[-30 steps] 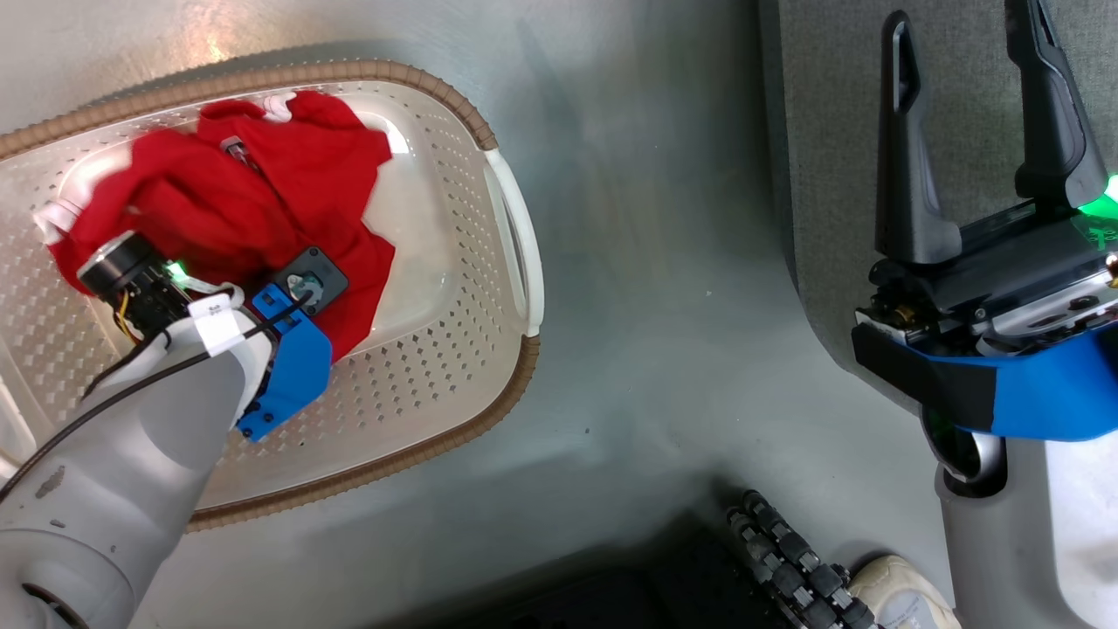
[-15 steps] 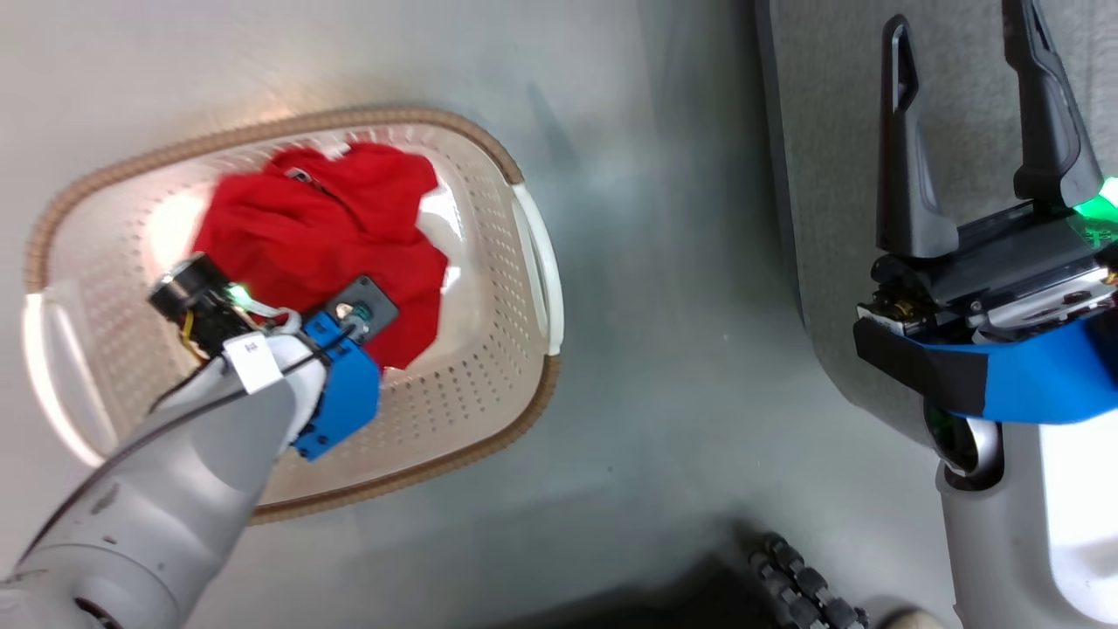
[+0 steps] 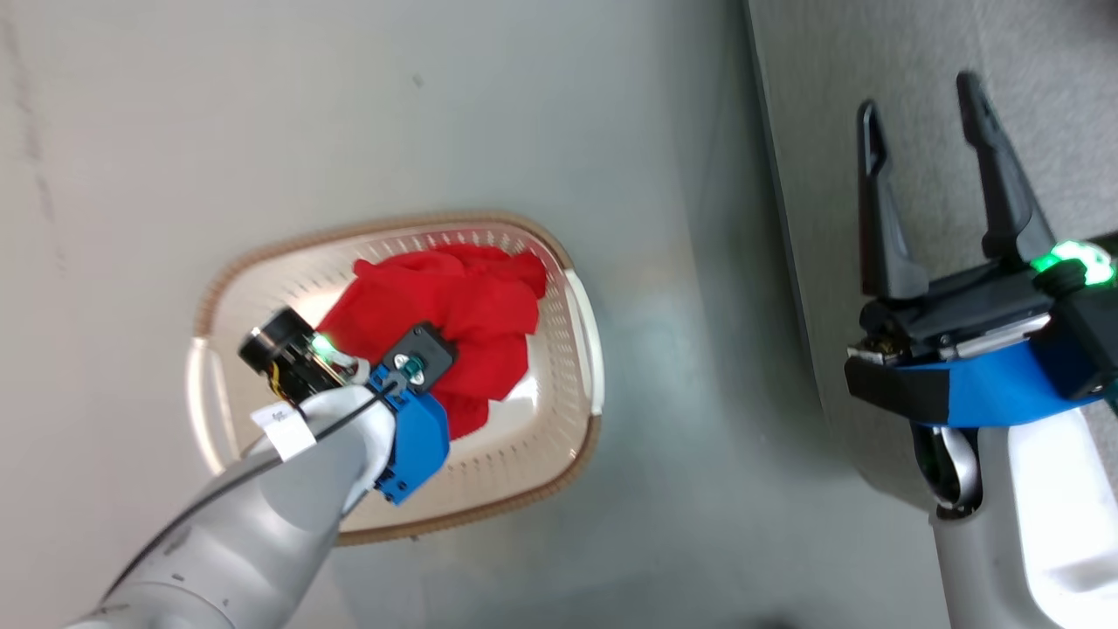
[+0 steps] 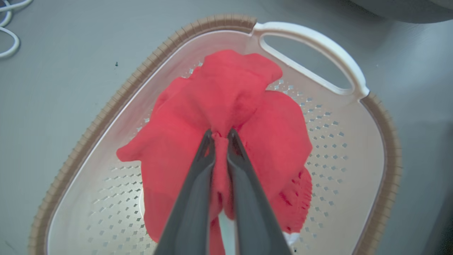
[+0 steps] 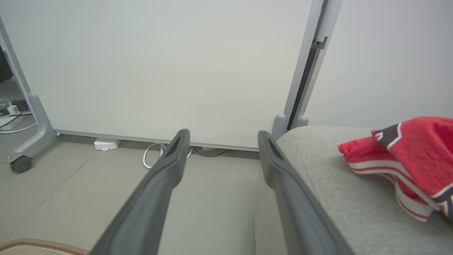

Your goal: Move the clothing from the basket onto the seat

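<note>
Red clothing [image 4: 230,95] hangs bunched over the floor of the cream basket [image 4: 336,148], which has a brown woven-look rim. My left gripper [image 4: 222,134] is shut on a fold at the top of it. In the head view the clothing [image 3: 463,306] shows beyond my left wrist, inside the basket [image 3: 559,472]. My right gripper [image 3: 917,96] stands open and holds nothing, its fingers over the edge of the grey seat [image 3: 830,87]. In the right wrist view the right gripper [image 5: 223,133] is beside the seat [image 5: 336,198], where another red garment with white and black stripes [image 5: 407,156] lies.
The basket stands on a grey floor to the left of the seat. A white partition panel [image 5: 177,71] on a castor [image 5: 21,164] stands beyond the seat, with cables [image 5: 152,156] and a white power strip [image 5: 104,144] at its foot. A white cable [image 4: 10,39] lies on the floor.
The head camera has pulled up and away, so the basket looks smaller. My left gripper has shut on the clothing, which is now gathered into a bunch. The right gripper stays open.
</note>
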